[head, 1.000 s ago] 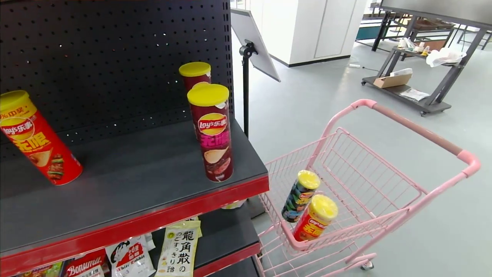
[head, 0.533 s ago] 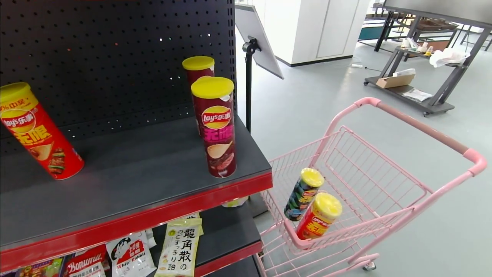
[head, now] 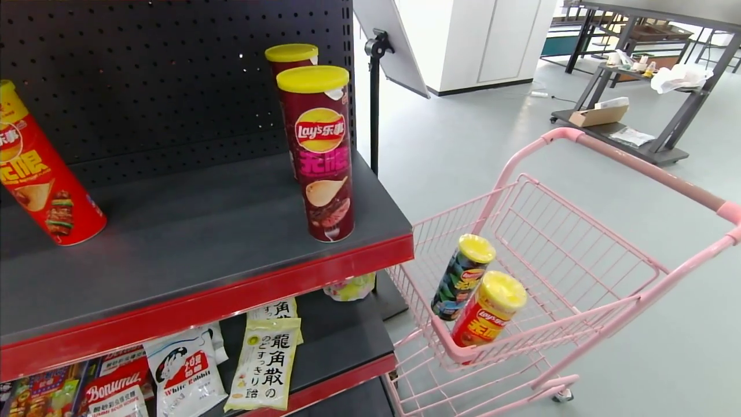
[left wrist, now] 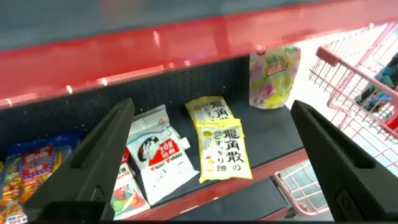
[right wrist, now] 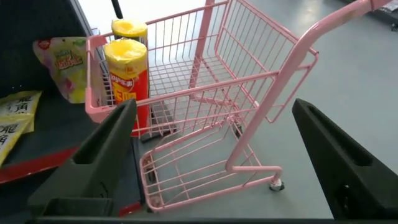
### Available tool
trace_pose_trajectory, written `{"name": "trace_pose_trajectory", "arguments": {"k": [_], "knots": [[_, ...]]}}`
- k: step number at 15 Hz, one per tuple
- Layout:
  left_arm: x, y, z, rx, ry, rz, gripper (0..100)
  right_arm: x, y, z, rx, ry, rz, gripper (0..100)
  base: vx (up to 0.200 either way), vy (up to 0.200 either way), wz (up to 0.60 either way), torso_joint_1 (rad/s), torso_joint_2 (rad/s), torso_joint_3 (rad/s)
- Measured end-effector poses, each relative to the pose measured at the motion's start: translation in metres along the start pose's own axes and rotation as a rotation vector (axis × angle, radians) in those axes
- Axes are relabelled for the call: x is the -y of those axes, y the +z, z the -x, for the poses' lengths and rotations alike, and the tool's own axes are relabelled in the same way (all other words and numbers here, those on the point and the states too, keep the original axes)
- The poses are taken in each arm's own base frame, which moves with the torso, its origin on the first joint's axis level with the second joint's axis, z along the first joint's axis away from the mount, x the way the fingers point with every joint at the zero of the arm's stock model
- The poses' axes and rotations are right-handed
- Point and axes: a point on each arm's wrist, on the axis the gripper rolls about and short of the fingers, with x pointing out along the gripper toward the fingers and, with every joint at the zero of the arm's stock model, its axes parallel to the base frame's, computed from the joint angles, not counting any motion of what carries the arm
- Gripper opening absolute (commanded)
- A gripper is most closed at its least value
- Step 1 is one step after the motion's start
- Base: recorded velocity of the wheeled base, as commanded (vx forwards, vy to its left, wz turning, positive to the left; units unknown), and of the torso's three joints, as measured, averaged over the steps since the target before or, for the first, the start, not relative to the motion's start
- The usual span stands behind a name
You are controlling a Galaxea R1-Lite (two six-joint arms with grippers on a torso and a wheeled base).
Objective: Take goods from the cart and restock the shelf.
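A red crisp can [head: 489,310] and a dark crisp can [head: 462,278] lean side by side in the corner of the pink cart [head: 637,168] nearest the shelf [head: 202,231]. On the shelf's top board, two maroon cans [head: 319,153] stand at the right end and an orange-red can [head: 40,174] at the left. Snack bags [head: 266,362] lie on the board below. The left gripper [left wrist: 211,106], fingers wide apart and empty, faces that lower board. The right gripper [right wrist: 214,102], also spread and empty, faces the cart.

Dark shelf [head: 191,231] carries a red chip can [head: 43,174] and two maroon cans [head: 321,156]; pink cart [head: 637,169] holds two leaning cans [head: 486,315]
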Motion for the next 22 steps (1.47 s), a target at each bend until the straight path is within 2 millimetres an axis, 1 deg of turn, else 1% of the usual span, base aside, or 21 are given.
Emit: {"name": "trace_pose_trajectory", "arguments": {"k": [8, 13, 14, 15, 16, 17, 18, 19, 20, 21, 22], "knots": [[0.000, 0.000, 0.000, -0.001, 0.000, 0.000, 100, 0.000, 0.000, 0.000, 0.000, 0.000, 0.001, 100, 0.000, 0.000, 0.00, -0.157, 0.52, 0.361], [0.000, 0.000, 0.000, 0.000, 0.000, 0.000, 100, 0.000, 0.000, 0.000, -0.001, 0.002, 0.006, 100, 0.000, 0.000, 0.00, -0.024, 0.09, 0.070], [0.000, 0.000, 0.000, 0.000, 0.000, 0.000, 100, 0.000, 0.001, 0.000, 0.004, 0.004, 0.005, 100, 0.000, 0.000, 0.00, 0.000, 0.00, 0.000], [0.000, 0.000, 0.000, 0.000, 0.000, 0.000, 100, 0.000, 0.007, 0.002, 0.020, 0.013, 0.000, 100, 0.000, 0.000, 0.00, 0.000, 0.00, 0.000], [0.000, 0.000, 0.000, 0.000, 0.000, 0.000, 100, 0.000, 0.020, 0.004, 0.046, 0.026, -0.019, 100, 0.000, 0.000, 0.00, 0.000, 0.00, 0.000], [0.000, 0.000, 0.000, -0.001, 0.000, 0.002, 100, 0.000, 0.039, 0.006, 0.074, 0.039, -0.044, 100, 0.000, 0.000, 0.00, 0.000, 0.00, 0.000], [0.000, 0.000, 0.000, 0.000, 0.000, 0.006, 100, 0.000, 0.062, 0.006, 0.088, 0.054, -0.068, 100, 0.000, 0.000, 0.00, 0.000, 0.00, 0.000], [0.000, 0.000, 0.000, 0.000, 0.000, 0.003, 100, 0.000, 0.087, 0.000, 0.077, 0.080, -0.080, 100, 0.000, 0.000, 0.00, 0.000, 0.00, 0.000], [0.000, 0.000, 0.000, 0.000, 0.000, 0.002, 100, -0.001, 0.109, -0.012, 0.046, 0.114, -0.083, 100, 0.000, 0.000, 0.00, 0.000, 0.00, 0.000], [0.000, 0.000, 0.000, 0.000, 0.000, 0.001, 100, -0.002, 0.126, -0.029, 0.000, 0.150, -0.089, 100, 0.000, 0.000, 0.00, 0.000, 0.00, 0.000], [0.000, 0.000, 0.000, 0.000, -0.001, 0.001, 100, -0.005, 0.140, -0.050, -0.050, 0.186, -0.101, 100, 0.000, 0.000, 0.00, 0.000, 0.00, 0.000]]}}
